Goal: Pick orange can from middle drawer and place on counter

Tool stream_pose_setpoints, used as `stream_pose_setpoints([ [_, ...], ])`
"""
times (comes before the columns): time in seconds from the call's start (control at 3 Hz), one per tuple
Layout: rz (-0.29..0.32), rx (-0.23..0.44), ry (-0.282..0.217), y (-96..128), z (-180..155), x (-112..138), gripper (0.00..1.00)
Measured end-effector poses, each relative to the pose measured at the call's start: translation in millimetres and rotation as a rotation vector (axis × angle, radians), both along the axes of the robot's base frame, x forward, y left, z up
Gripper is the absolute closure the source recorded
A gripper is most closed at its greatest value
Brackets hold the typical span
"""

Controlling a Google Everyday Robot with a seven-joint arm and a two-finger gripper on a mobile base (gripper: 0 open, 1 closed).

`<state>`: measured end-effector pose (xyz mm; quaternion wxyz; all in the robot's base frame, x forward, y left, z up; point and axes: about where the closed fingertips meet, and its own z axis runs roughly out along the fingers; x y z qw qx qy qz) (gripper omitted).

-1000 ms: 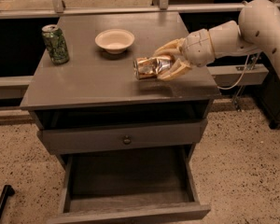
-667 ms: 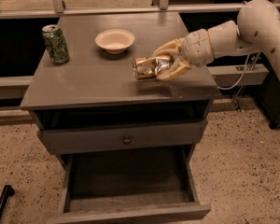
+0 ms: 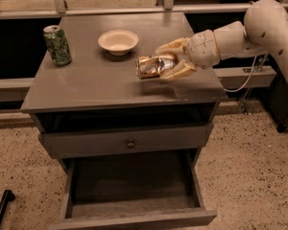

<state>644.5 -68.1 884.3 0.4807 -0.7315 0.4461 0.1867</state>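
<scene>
The orange can lies on its side between the fingers of my gripper, which is opening. The can is low over the right front part of the counter; I cannot tell whether it touches the top. My arm reaches in from the right. The middle drawer is pulled out below the counter, and its dark floor is bare.
A green patterned can stands upright at the counter's back left. A cream bowl sits at the back middle, just left of the gripper. A closed drawer front with a round knob is above the open drawer. A railing runs behind the cabinet.
</scene>
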Motion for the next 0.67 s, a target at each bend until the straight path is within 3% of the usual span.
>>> stream_pose_setpoints([
  [0.33, 0.000, 0.000, 0.000, 0.1, 0.0, 0.0, 0.00],
  [0.67, 0.000, 0.000, 0.000, 0.1, 0.0, 0.0, 0.00],
])
